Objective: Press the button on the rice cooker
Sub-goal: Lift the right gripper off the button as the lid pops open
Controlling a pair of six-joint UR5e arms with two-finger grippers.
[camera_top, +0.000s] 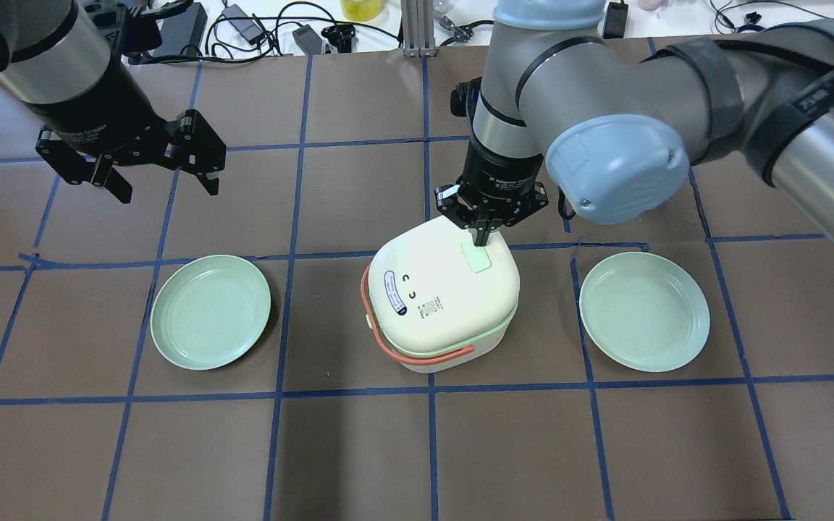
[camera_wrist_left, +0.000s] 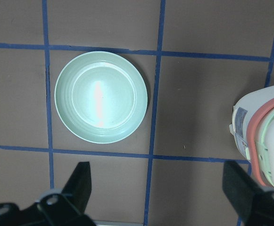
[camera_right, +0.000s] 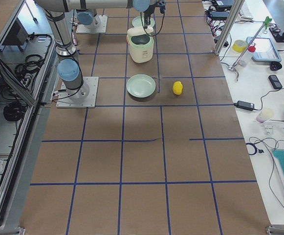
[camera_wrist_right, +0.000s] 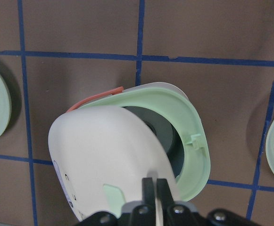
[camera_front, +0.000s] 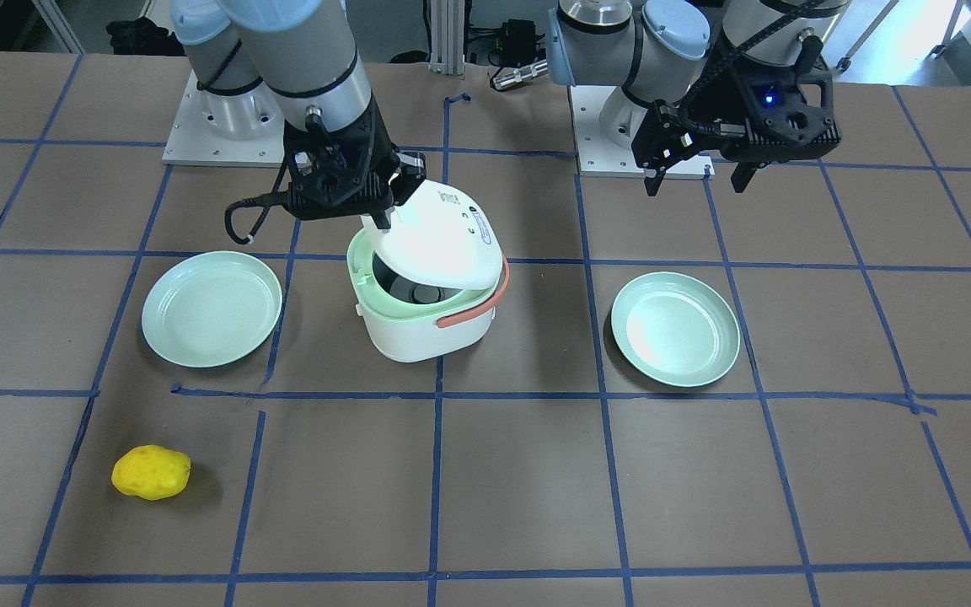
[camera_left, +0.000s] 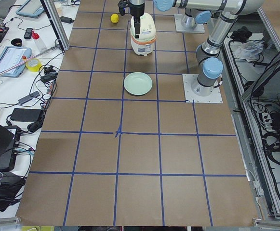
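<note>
A white rice cooker [camera_top: 439, 297] with a pale green rim and an orange handle [camera_front: 469, 316] stands mid-table. Its lid [camera_front: 439, 240] is tilted up and partly open, so the dark inner pot [camera_front: 414, 291] shows. A pale green button [camera_top: 476, 258] sits on the lid's top. My right gripper [camera_top: 482, 235] is shut, its fingertips [camera_wrist_right: 154, 186] together at the lid's edge right by the button. My left gripper [camera_top: 163, 181] is open and empty, hovering well off to the cooker's side, above the table beyond a green plate [camera_wrist_left: 100, 96].
Two pale green plates lie on either side of the cooker, one [camera_top: 211, 311] on my left, one [camera_top: 643, 311] on my right. A yellow lemon-like object [camera_front: 151, 472] lies on the operators' side near the right-hand plate. Blue tape lines grid the brown table.
</note>
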